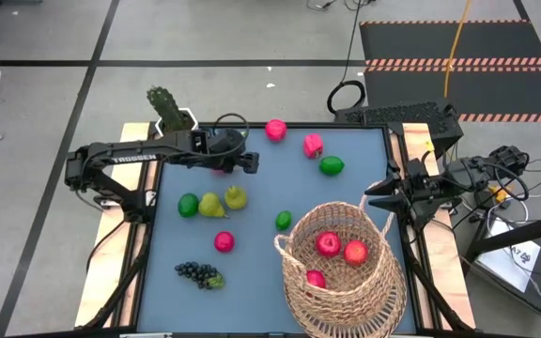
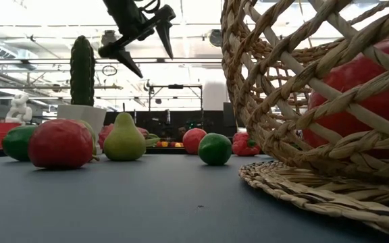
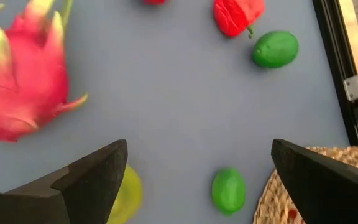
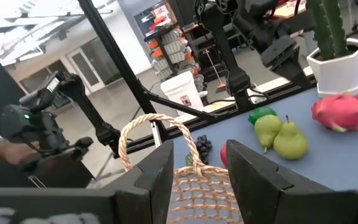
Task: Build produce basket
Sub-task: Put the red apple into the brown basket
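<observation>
Basically left gripper [image 1: 249, 161], jaws wide open w/ nothing held, hovers beside the dragon fruit [image 3: 20, 78], nearer it than right gripper [image 1: 376, 192], jaws apart, empty, by basket [image 1: 346, 282].

Counted: one basket [image 1: 383, 291], just beside right gripper [image 1: 372, 194], with three red apples [image 1: 328, 244] inside. One dragon fruit [image 3: 17, 81] under left gripper [image 1: 252, 161]. Near that gripper: two pears [image 1: 211, 205], three limes [image 1: 332, 166], three red-pink fruits [image 1: 313, 145]. Farther off: one grape bunch [image 1: 198, 273].
</observation>
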